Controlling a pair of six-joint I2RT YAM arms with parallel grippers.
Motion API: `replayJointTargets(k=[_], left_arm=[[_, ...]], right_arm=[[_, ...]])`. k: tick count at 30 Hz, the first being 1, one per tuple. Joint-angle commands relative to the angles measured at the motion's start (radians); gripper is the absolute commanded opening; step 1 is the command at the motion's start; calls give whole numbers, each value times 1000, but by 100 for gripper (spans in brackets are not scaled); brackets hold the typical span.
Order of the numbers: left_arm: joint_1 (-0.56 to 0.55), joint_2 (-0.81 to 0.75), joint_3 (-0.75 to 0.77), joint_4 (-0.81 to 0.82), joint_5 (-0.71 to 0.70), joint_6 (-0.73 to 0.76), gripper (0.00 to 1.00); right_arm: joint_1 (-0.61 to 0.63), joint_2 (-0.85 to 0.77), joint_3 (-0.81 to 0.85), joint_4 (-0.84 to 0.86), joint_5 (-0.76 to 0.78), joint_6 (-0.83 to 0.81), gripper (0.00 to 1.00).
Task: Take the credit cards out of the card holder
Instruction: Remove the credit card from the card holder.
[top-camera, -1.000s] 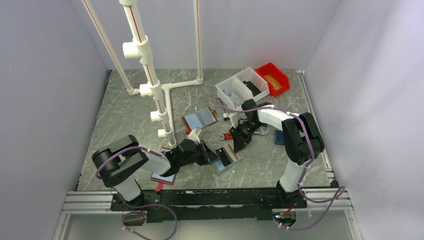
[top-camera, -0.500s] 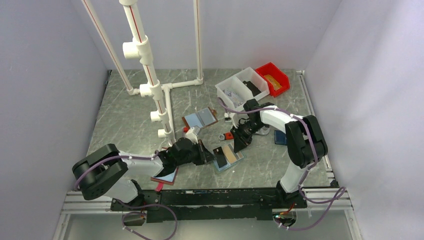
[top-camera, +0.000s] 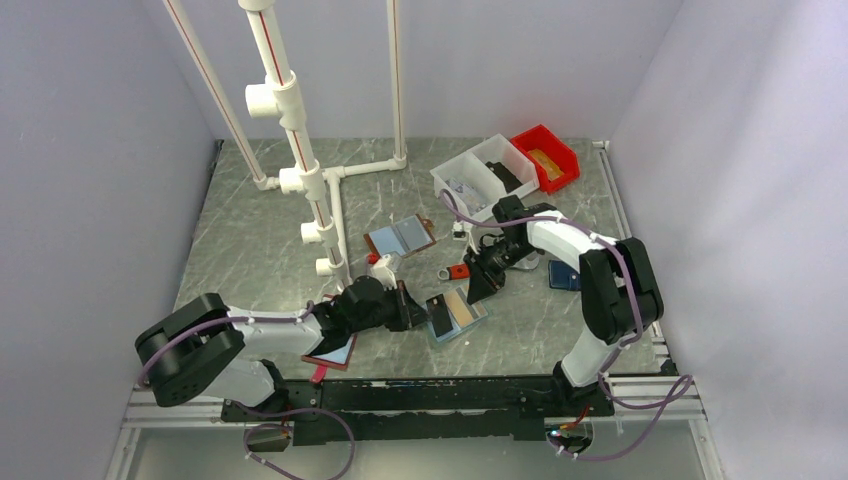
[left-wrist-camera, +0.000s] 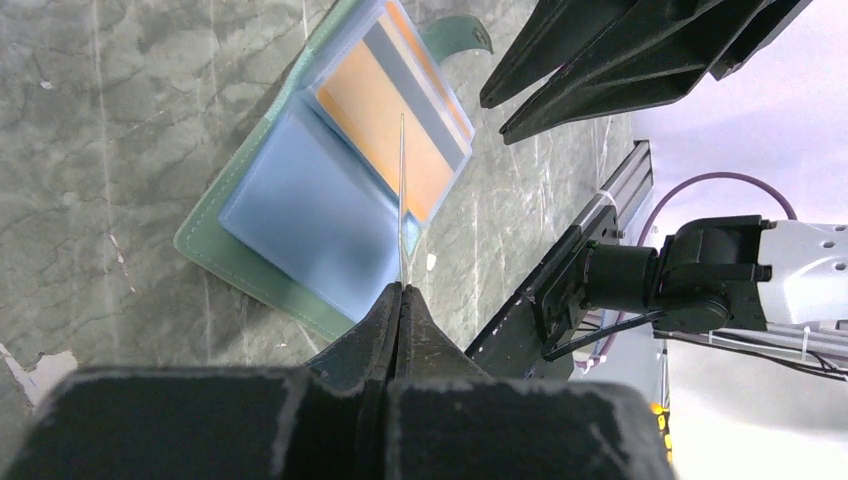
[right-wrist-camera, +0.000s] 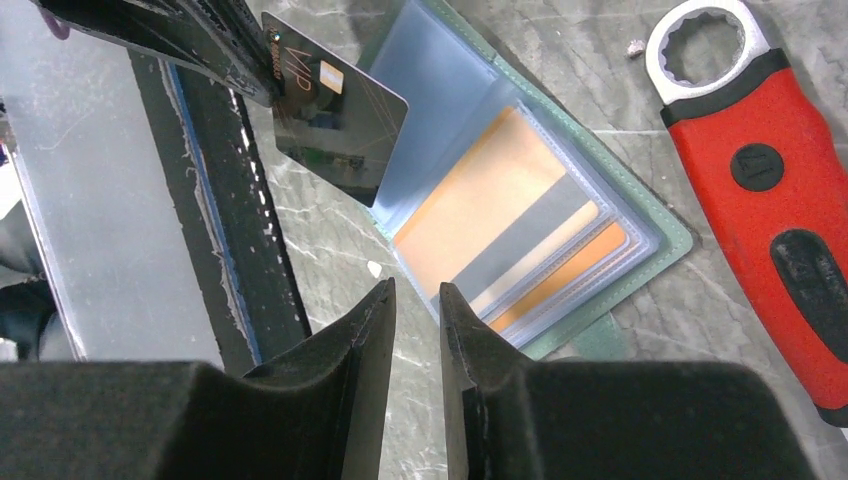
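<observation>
The card holder (top-camera: 451, 334) lies open on the table, mint-green edged, with blue-grey panels. An orange-tan credit card (right-wrist-camera: 497, 215) sits in its right panel. My left gripper (top-camera: 417, 308) is shut on a dark brown credit card (top-camera: 438, 313), which is held over the holder's left panel, free of the sleeve. In the left wrist view that card (left-wrist-camera: 402, 200) shows edge-on above my left gripper (left-wrist-camera: 402, 290) and the holder (left-wrist-camera: 245, 270). In the right wrist view the dark card (right-wrist-camera: 335, 110) hangs from the left fingers. My right gripper (right-wrist-camera: 415, 290) is slightly open and empty, by the holder's far edge.
A red-handled wrench (right-wrist-camera: 770, 170) lies just beyond the holder. A brown-edged folder (top-camera: 400, 237) lies farther back, and a maroon-edged folder (top-camera: 330, 353) lies under my left arm. White bins (top-camera: 485, 178), a red bin (top-camera: 545, 157), a PVC pipe frame (top-camera: 300, 180) and a blue object (top-camera: 563, 275) are around.
My left gripper has risen slightly with the dark card, which now shows outside the holder's sleeve. My right arm has shifted slightly to the right.
</observation>
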Motion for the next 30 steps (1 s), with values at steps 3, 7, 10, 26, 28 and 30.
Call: replayJointTargets(k=[3, 7, 10, 26, 28, 30], left_arm=[[-22, -35, 28, 12, -8, 61, 0], [-38, -33, 37, 33, -12, 88, 0], [-52, -30, 45, 45, -20, 110, 0], [-114, -53, 47, 120, -88, 191, 0], [-117, -53, 44, 140, -89, 190, 0], [-121, -52, 40, 163, -89, 190, 0]], right_arm=[[-10, -52, 7, -34, -77, -59, 26], [-20, -72, 7, -48, -114, -81, 26], [-33, -83, 10, -58, -138, -93, 27], [-96, -102, 26, -145, -253, -186, 32], [-99, -98, 30, -160, -262, -197, 33], [-102, -97, 30, -164, -266, -202, 35]])
